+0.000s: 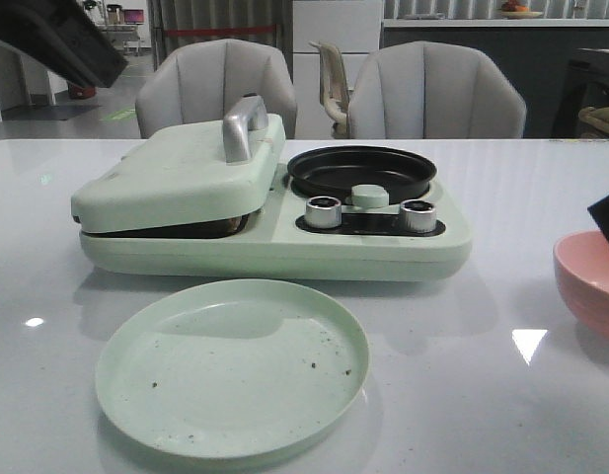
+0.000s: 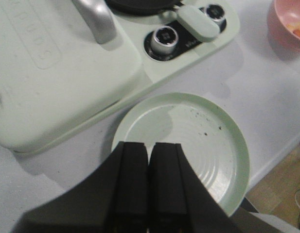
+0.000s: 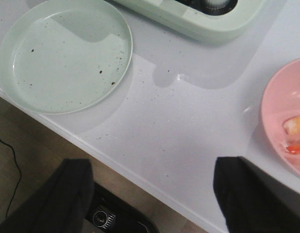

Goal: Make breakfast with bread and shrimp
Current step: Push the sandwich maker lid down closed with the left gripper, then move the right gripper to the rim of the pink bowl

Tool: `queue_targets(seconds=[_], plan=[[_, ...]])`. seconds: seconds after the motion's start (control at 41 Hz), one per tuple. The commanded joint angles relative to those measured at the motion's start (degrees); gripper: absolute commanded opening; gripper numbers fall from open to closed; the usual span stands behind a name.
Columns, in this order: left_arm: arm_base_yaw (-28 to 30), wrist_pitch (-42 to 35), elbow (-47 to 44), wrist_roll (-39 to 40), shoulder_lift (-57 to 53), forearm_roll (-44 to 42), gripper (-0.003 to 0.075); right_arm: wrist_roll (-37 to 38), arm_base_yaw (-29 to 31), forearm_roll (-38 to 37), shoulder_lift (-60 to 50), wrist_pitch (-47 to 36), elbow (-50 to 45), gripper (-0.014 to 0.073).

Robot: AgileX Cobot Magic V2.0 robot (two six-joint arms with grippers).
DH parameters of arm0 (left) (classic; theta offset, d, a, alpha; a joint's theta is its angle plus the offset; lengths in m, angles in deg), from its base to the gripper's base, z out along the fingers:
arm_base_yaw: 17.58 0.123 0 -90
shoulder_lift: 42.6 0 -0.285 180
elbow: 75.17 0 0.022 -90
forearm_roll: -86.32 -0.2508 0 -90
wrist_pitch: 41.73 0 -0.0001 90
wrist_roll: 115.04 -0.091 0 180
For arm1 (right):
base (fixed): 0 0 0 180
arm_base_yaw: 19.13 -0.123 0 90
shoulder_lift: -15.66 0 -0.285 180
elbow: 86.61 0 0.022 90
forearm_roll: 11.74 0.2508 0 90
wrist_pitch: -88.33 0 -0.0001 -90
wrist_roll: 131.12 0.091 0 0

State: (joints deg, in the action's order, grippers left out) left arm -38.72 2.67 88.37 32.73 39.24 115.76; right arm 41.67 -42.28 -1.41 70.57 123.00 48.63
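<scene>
Left gripper (image 2: 150,194) fingers pressed together, empty, hovering over green plate (image 2: 222,145). Right gripper (image 3: 152,194) spread wide, empty, above table edge. Shrimp (image 3: 296,148) sits in pink bowl (image 3: 271,104), off to right. Bread not visible; sandwich press lid (image 1: 176,168) down, may hide it. Risk: right gripper reaching in blind could nudge bowl toward table edge, or pinch bowl rim instead of tiny shrimp

Pale green breakfast maker (image 1: 274,237) at table centre, hinged lid (image 1: 181,178) lowered; black round pan (image 1: 361,173) at its 2 o'clock. Crumb-flecked green plate (image 1: 232,365) at 6 o'clock; pink bowl (image 1: 590,281) at 4 o'clock.
</scene>
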Motion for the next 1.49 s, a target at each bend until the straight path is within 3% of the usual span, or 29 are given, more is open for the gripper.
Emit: queue_targets(seconds=[0.0,0.195,0.317,0.513,1.074,1.196,1.465], plan=[[-2.7,-2.9,-1.6,1.2,-5.8,-2.4,0.0102,-0.2,0.1,0.2,-0.6,-3.8,1.6,0.0610],[-3.4,-1.5,-5.9,19.7,-14.2,-18.6,0.0102,-0.2,0.1,0.2,-0.6,-3.8,1.6,0.0610],[-3.4,-1.1,-8.4,25.5,-20.2,-24.3,0.0102,-0.2,0.1,0.2,-0.6,-3.8,1.6,0.0610],[-3.4,-1.2,-10.8,25.5,-25.0,-24.4,0.0101,-0.2,0.1,0.3,-0.6,-3.8,1.6,0.0610],[-3.4,-2.6,-10.9,25.5,-23.7,-24.4,0.0101,-0.2,0.7,-0.1,0.9,-7.7,2.0,0.0610],[-3.4,-3.9,-10.9,25.5,-23.7,-24.4,0.0101,-0.2,6.4,-0.3,5.5,-6.3,5.0,0.0610],[-3.4,-4.1,-10.9,25.5,-23.7,-24.4,0.0101,-0.2,27.7,0.3,18.2,3.6,15.3,0.0610]])
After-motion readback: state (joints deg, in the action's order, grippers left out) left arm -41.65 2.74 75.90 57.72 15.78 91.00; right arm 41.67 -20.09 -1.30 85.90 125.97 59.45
